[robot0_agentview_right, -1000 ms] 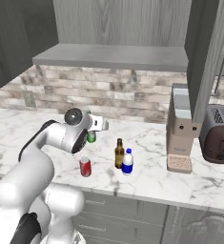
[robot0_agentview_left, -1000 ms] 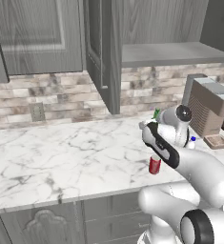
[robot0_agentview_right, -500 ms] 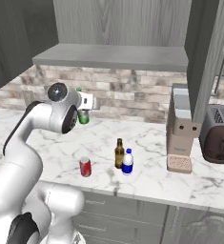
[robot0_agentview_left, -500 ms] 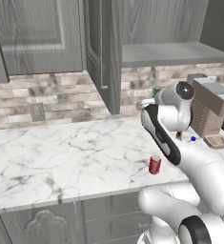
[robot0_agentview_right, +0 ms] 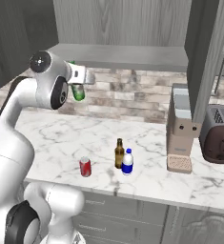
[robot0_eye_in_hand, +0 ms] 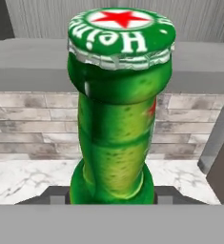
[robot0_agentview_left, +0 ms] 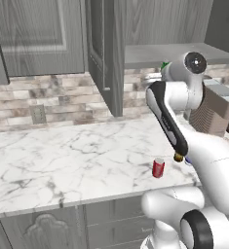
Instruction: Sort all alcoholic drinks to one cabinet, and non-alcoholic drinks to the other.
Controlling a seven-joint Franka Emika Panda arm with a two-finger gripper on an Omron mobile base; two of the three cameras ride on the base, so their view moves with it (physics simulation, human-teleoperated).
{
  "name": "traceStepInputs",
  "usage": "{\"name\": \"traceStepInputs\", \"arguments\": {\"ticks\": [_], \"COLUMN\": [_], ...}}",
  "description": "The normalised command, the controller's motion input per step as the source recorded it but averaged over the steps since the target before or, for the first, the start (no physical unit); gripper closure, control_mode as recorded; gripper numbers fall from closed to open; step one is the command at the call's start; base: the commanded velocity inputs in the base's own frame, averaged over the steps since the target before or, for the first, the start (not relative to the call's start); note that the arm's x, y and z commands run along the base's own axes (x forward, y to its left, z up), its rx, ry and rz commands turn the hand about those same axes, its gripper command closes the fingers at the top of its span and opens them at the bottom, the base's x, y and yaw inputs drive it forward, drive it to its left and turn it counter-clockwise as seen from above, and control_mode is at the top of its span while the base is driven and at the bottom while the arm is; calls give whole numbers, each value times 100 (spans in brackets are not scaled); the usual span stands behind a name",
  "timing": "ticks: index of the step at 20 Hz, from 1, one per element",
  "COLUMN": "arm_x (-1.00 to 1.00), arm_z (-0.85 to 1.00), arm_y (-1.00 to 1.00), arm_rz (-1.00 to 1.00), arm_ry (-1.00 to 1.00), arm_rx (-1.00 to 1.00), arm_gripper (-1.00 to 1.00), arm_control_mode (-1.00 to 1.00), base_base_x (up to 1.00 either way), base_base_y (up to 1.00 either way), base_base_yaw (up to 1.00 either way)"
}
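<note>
My gripper (robot0_agentview_right: 80, 80) is shut on the green bottle (robot0_agentview_right: 78, 91) and holds it high above the counter, just below the open cabinet shelf (robot0_agentview_right: 132, 55). In the hand view the green bottle (robot0_eye_in_hand: 117, 124) stands upright with a red-star cap, the shelf edge (robot0_eye_in_hand: 32, 66) behind it. A sliver of the green bottle (robot0_agentview_left: 164, 64) peeks out beside the wrist in the left base view. On the counter stand the amber-brown bottle (robot0_agentview_right: 119, 153), the white bottle with blue label (robot0_agentview_right: 127, 162) touching it, and the red soda can (robot0_agentview_right: 85, 167) (robot0_agentview_left: 158, 167) a little to their left.
An open cabinet door (robot0_agentview_left: 106, 53) hangs left of the shelf; another door (robot0_agentview_right: 204, 57) hangs at its right. A coffee machine (robot0_agentview_right: 182, 128) and a toaster (robot0_agentview_right: 220, 140) stand on the marble counter (robot0_agentview_right: 61, 138) at the right. A closed upper cabinet (robot0_agentview_left: 33, 34) lies further left.
The arm has lifted the green bottle from just above the counter up to the level of the cabinet shelf. The can and the other two bottles have stayed put.
</note>
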Motion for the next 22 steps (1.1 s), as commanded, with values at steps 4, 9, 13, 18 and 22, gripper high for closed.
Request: {"name": "traceStepInputs", "arguments": {"ticks": [4, 9, 13, 18, 22], "arm_x": [-15, 3, 31, 70, 78], "arm_z": [100, 86, 62, 14, -13], "arm_y": [0, 3, 9, 3, 0], "arm_rz": [0, 0, -2, -3, 0], "arm_ry": [-22, -25, -8, 0, 2], "arm_rx": [1, 0, 0, 0, 2], "arm_gripper": [100, 100, 100, 100, 100], "arm_control_mode": [-100, -100, -100, -100, -100], "base_base_x": [0, 0, 0, 0, 0], "base_base_y": [0, 0, 0, 0, 0], "base_base_yaw": [0, 0, 0, 0, 0]}}
